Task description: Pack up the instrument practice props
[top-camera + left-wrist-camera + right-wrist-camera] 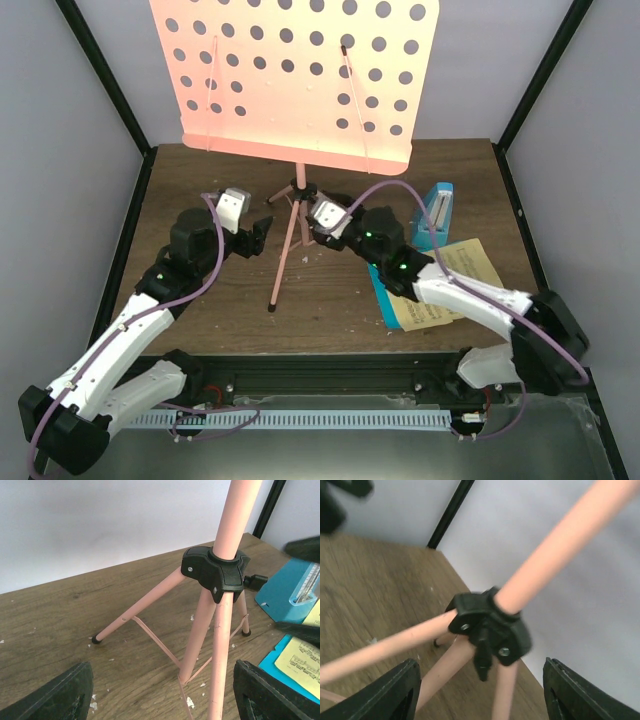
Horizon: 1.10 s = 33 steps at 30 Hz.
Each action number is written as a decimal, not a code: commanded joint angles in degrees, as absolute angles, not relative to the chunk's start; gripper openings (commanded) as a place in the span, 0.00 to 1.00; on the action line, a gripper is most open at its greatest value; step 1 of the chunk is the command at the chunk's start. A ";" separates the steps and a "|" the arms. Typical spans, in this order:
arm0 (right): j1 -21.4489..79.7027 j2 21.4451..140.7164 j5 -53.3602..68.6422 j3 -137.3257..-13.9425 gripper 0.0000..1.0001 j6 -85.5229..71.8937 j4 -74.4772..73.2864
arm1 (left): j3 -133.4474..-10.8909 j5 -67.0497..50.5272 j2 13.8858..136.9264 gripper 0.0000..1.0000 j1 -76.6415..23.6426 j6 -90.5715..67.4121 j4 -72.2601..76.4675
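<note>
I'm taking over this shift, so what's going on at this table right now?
Music practice gear is getting packed up. The left gripper and right gripper flank the pink music stand, low by its black tripod hub, fingers open, holding nothing. The stand is upright and unfolded; the blue metronome and music sheets lie on the table to its right.
</note>
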<state>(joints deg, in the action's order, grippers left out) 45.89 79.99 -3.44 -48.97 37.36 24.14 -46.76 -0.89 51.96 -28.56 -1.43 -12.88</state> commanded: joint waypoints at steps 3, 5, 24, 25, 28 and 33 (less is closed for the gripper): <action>44.50 64.16 0.30 -42.62 0.73 14.41 20.59 | -45.93 0.14 51.68 0.78 -28.92 -0.85 -11.70; 41.03 60.28 4.10 -39.83 0.74 7.59 19.58 | -45.77 0.34 51.68 0.78 -28.92 -0.79 -11.53; 10.47 86.06 66.37 -63.36 0.76 -35.81 41.42 | -44.18 -20.67 51.83 0.81 -26.89 -21.64 -7.35; 11.15 87.93 67.45 -66.00 0.76 -35.85 40.87 | -43.36 -23.25 51.59 0.81 -26.03 -24.15 -5.98; 14.15 93.30 71.59 -72.39 0.76 -37.75 42.78 | -42.75 -30.78 52.68 0.81 -22.96 -29.04 -3.68; 19.60 100.85 76.00 -80.94 0.77 -39.38 45.87 | -44.68 -35.06 55.43 0.80 -21.18 -27.48 -6.41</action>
